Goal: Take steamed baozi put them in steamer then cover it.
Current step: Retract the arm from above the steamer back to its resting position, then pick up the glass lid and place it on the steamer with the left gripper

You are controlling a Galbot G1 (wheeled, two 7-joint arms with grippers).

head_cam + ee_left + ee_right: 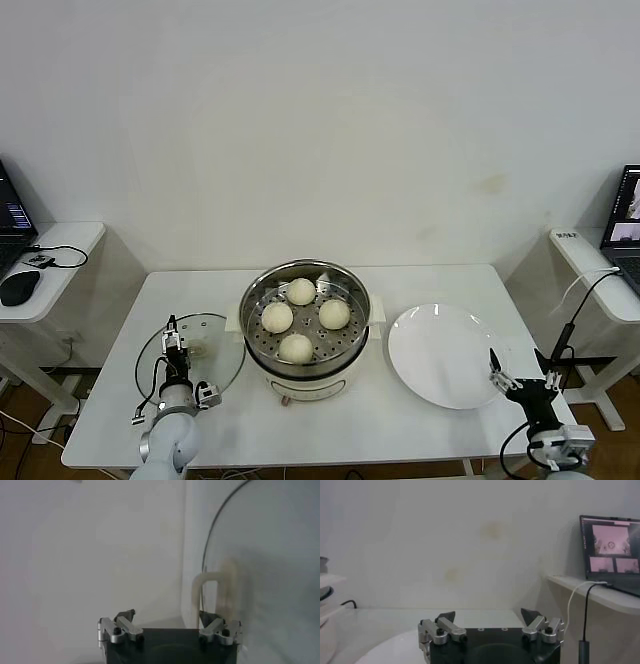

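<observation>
Four cream-white baozi (301, 291) (277, 317) (334, 314) (295, 347) sit on the perforated tray inside the steel steamer (365, 322) at the table's middle. The steamer is uncovered. The clear glass cover (215, 345) lies flat on the table left of the steamer. My left gripper (173, 335) is over the cover, just left of its handle, open and empty. In the left wrist view the left gripper (167, 613) has the cover (265, 555) ahead, its cream handle (212, 595) close to one fingertip. My right gripper (520, 372) (488, 612) is open and empty at the front right.
An empty white plate (445, 355) lies right of the steamer, just beside my right gripper. Side tables stand at both sides, with a mouse (18, 287) on the left and a laptop (610, 550) and cable (565, 340) on the right. A white wall is behind.
</observation>
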